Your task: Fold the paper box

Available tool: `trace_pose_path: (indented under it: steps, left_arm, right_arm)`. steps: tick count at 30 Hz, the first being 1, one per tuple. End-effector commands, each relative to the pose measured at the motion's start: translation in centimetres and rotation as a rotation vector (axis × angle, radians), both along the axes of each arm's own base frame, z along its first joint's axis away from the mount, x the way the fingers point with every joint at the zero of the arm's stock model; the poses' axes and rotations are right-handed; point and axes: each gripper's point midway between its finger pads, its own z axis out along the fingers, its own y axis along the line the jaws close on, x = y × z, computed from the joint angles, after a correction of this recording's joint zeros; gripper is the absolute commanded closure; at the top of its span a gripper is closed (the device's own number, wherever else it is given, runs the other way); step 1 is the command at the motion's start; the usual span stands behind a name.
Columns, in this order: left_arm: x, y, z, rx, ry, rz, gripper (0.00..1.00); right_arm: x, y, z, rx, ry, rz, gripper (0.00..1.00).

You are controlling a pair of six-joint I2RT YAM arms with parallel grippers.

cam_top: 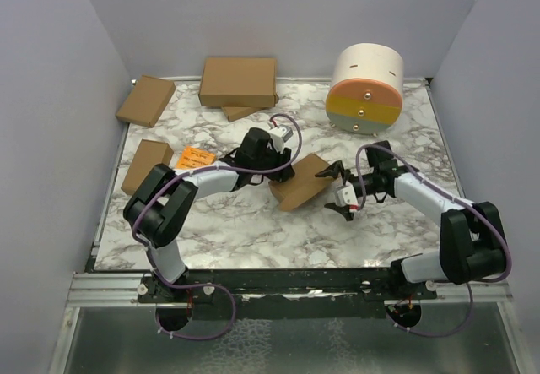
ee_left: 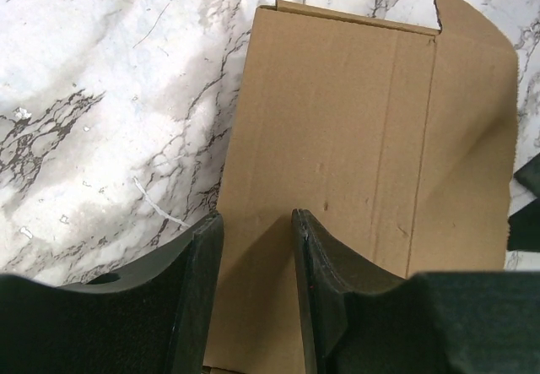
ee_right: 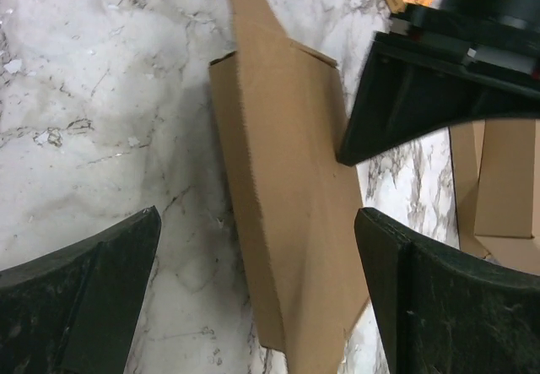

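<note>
Centre frame, the left gripper (ee_left: 256,294), fingers narrowly parted, rests over the paper box (ee_left: 354,138). The right gripper (ee_right: 257,302) gapes wide beside it. The orange booklet's (cam_top: 196,156) print is unreadable.

The marbled table (cam_top: 253,230) bears the paper box (cam_top: 299,181) at its middle. A booklet (cam_top: 196,156) and a small carton (cam_top: 147,165) lie left. A flat carton (cam_top: 146,100) and a large carton (cam_top: 238,81) sit far left, and a round drum (cam_top: 365,87) far right.

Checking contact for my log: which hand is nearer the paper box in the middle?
Left. The left hand sits over the paper box's left end; the right hand hangs open just off its right end.
</note>
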Motion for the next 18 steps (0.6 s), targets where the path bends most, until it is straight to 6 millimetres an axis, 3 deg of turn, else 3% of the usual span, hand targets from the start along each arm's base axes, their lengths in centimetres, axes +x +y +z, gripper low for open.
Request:
trace_pose_path:
  steps: [1,6,13,18]
  left_arm:
    - [-2.3,1.5,-4.5,0.137,0.13,-0.035,0.58]
    - [-2.0,1.3,-4.7,0.162,0.136,-0.061,0.58]
    - [-1.8,1.0,-4.5,0.152,0.142,-0.079,0.58]
    - [-1.8,0.8,-4.4,0.134,0.153,-0.094,0.58]
  right_arm:
    - [2.5,1.3,-0.1,-0.029,-0.328,0.021,0.0]
    - [3.1,1.9,-1.7,-0.084,-0.432,0.018,0.0]
    - [4.5,2.5,-2.4,-0.097,-0.593,-0.039,0.0]
    - [5.1,3.2,-2.7,-0.079,-0.628,-0.059,0.15]
